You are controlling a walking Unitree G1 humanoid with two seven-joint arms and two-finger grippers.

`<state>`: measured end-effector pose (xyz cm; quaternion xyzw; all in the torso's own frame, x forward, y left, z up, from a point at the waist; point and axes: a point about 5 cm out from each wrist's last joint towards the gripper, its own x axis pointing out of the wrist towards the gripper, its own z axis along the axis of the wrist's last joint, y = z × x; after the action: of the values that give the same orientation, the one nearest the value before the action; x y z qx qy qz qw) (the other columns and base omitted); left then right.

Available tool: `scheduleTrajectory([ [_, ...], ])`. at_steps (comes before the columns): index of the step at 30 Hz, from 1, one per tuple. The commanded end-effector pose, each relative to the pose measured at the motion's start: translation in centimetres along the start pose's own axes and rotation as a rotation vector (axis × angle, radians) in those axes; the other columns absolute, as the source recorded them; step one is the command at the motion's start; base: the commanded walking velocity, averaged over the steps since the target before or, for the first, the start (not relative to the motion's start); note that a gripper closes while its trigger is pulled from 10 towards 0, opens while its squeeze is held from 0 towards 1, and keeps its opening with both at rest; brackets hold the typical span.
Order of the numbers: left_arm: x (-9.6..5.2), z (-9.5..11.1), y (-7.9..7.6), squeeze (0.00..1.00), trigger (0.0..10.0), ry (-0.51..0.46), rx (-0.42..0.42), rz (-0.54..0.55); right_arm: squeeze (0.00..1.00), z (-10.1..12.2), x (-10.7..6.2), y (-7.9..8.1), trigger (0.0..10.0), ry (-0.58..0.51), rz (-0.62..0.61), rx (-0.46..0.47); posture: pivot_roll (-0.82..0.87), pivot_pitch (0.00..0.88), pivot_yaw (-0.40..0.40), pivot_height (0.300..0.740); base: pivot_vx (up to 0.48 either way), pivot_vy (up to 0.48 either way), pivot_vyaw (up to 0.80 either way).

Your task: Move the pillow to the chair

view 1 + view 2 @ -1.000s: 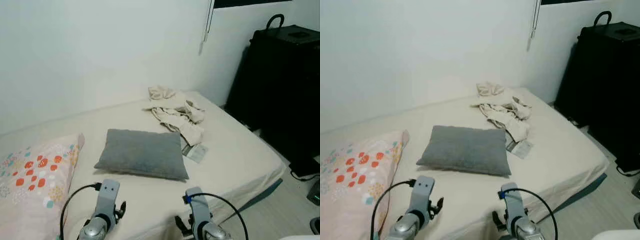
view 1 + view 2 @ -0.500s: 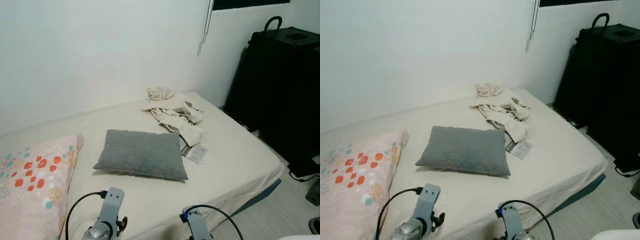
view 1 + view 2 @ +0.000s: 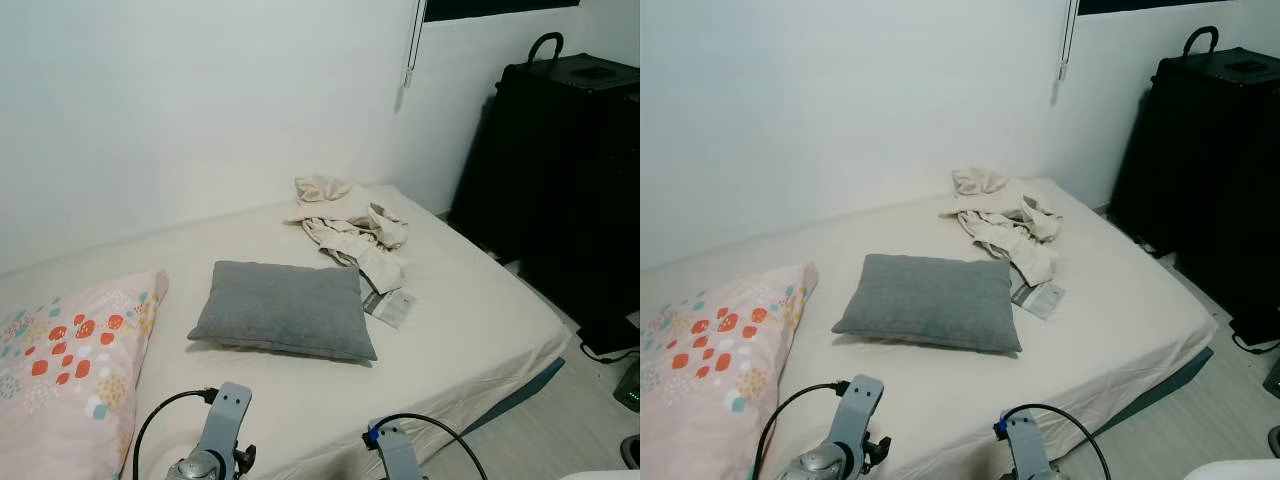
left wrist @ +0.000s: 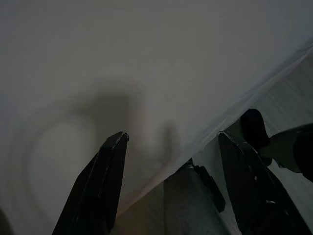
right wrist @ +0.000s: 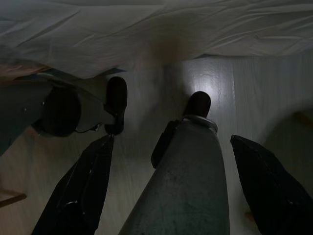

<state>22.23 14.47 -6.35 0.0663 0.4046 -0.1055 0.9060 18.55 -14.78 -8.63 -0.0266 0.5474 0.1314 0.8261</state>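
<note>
A grey pillow (image 3: 282, 322) lies flat in the middle of the white bed (image 3: 470, 320), some way beyond both arms. My left arm (image 3: 218, 445) and right arm (image 3: 392, 455) are low at the near edge of the bed. In the left wrist view the left gripper (image 4: 172, 137) is open above the sheet at the bed's edge, nothing between its fingers. In the right wrist view the right gripper (image 5: 172, 142) is open, pointing down at the floor and my own legs.
A floral pillow (image 3: 70, 360) lies at the bed's left end. Crumpled pale clothes (image 3: 350, 225) and a small packet (image 3: 392, 306) sit just right of the grey pillow. A tall black case (image 3: 570, 170) stands at the right, with floor (image 3: 560, 420) beside the bed.
Both arms have sunk lower in the eye views, toward the bed's near edge. The grey pillow has not moved.
</note>
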Motion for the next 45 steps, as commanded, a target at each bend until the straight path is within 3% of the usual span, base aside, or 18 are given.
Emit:
scheduleTrajectory([
  [1, -0.01, -0.04, 0.27, 0.0, 10.0, 0.006, 0.005, 0.003, 0.0, -0.27, 0.04, 0.07, 10.0, -0.001, -0.005, 0.012, 0.02, 0.0, 0.026, 0.74, 0.0, 0.0, 0.0],
  [29, -0.11, -0.74, 0.22, 0.0, 10.0, 0.025, 0.037, -0.002, 0.0, -1.14, 0.14, 0.44, 10.0, 0.002, -0.005, -0.051, 0.02, 0.0, 0.033, 0.74, 0.0, 0.0, 0.0],
  [45, -0.07, -0.57, 0.34, 0.0, 10.0, 0.028, 0.04, -0.004, 0.0, -0.74, 0.15, 0.53, 10.0, -0.014, 0.003, -0.039, 0.02, 0.0, 0.035, 0.74, 0.0, 0.0, 0.0],
])
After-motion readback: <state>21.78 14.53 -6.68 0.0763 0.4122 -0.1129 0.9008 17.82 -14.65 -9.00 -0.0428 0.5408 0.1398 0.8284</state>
